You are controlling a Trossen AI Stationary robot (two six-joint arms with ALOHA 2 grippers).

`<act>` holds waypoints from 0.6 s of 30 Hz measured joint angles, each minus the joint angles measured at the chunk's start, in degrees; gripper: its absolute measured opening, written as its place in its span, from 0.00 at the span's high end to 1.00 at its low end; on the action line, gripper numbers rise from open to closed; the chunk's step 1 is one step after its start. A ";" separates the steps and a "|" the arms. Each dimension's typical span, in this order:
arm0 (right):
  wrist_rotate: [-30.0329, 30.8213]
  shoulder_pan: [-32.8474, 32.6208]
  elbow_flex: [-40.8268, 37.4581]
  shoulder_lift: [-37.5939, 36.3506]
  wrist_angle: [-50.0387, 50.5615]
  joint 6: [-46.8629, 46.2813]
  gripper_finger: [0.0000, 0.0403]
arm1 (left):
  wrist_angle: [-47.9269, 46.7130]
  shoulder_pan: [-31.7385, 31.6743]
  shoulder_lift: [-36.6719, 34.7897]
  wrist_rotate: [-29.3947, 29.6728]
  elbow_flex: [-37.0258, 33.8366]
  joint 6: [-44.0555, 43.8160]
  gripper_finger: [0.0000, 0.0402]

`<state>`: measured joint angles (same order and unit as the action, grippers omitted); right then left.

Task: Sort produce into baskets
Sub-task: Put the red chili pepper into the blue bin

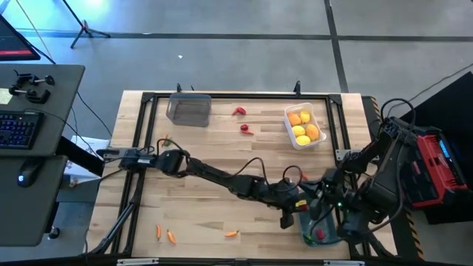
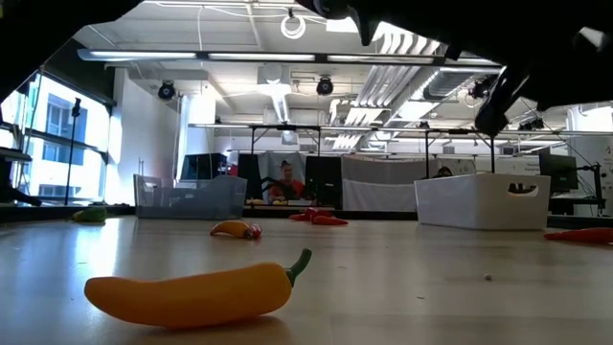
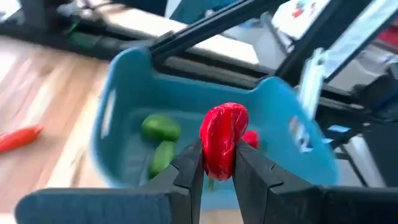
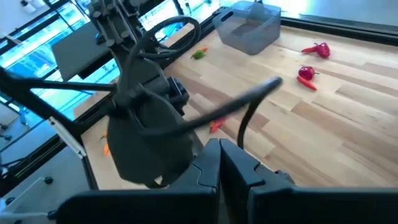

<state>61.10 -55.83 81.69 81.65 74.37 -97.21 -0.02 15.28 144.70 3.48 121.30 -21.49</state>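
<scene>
Left wrist view: my left gripper (image 3: 219, 167) pinches a red pepper (image 3: 222, 139) above the blue basket (image 3: 134, 93); next, release it inside.

A pale wooden worktop (image 1: 199, 207) edged by a black metal frame (image 1: 222, 97) is set on a grey concrete floor (image 1: 244, 44) crossed by dark seams, and a grey desk (image 1: 37, 148) carrying a keyboard (image 1: 18, 129) and a mouse (image 1: 24, 176) is seen beside it, with a tripod foot (image 1: 89, 31) on the floor beyond. In the low view, a large open room is shown behind the worktop, lit by long ceiling strip lights (image 2: 249, 57) and a round lamp (image 2: 292, 24), with tall windows (image 2: 43, 144) along one side, white columns (image 2: 196, 129) and exposed ducting (image 2: 421, 81) overhead. Farther tables (image 2: 287, 201) and a seated person (image 2: 285, 180) are made out at the back.
</scene>
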 joint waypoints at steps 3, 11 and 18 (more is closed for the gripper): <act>0.00 0.66 0.00 0.00 -0.02 0.00 1.00 | -1.65 -0.54 -0.09 0.21 -0.20 0.80 0.85; 0.02 1.86 0.00 0.00 -0.02 0.75 1.00 | 5.49 -0.51 -0.23 -1.51 -0.36 8.33 0.85; 0.00 1.86 0.00 0.00 -0.04 0.68 1.00 | 6.96 -0.22 -0.10 -3.23 -0.33 7.21 0.84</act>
<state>61.10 -53.98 81.69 81.65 74.32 -96.53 6.95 15.07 144.60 0.25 120.97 -14.28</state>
